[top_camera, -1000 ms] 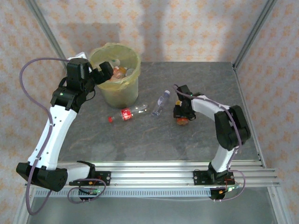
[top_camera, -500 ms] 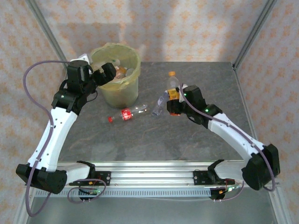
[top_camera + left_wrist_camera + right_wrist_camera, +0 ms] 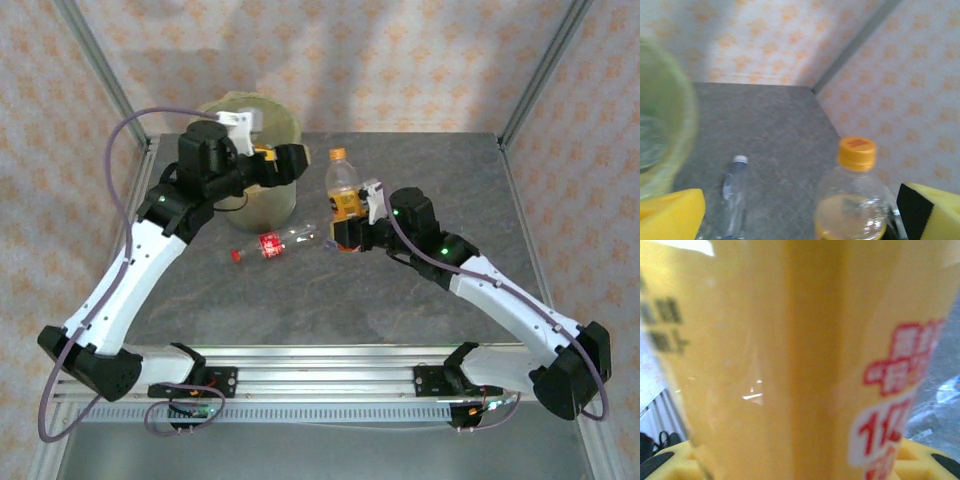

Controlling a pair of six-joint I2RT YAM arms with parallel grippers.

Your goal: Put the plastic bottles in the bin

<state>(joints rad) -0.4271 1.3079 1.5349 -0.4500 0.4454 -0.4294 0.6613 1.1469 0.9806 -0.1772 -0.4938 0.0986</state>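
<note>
An upright bottle of orange drink (image 3: pixel 343 188) with an orange cap hangs above the table, and my right gripper (image 3: pixel 352 230) is shut on its lower part. In the right wrist view its orange label (image 3: pixel 790 360) is pressed close to the lens. My left gripper (image 3: pixel 290 163) is open just right of the pale yellow-green bin (image 3: pixel 268 205), with nothing between its yellow pads (image 3: pixel 670 216). It faces the orange bottle (image 3: pixel 854 200). A red-labelled bottle (image 3: pixel 270 243) lies in front of the bin. A clear white-capped bottle (image 3: pixel 735 192) lies on the table.
The left arm crosses in front of the bin and hides most of its opening. The bin's blurred rim (image 3: pixel 662 140) sits at the left of the left wrist view. Patterned walls and metal corner posts (image 3: pixel 540 70) close in the grey table (image 3: pixel 440 170).
My right arm lifted the orange bottle off the table and carried it left towards the bin. My left arm swung from over the bin to its right side, still open.
</note>
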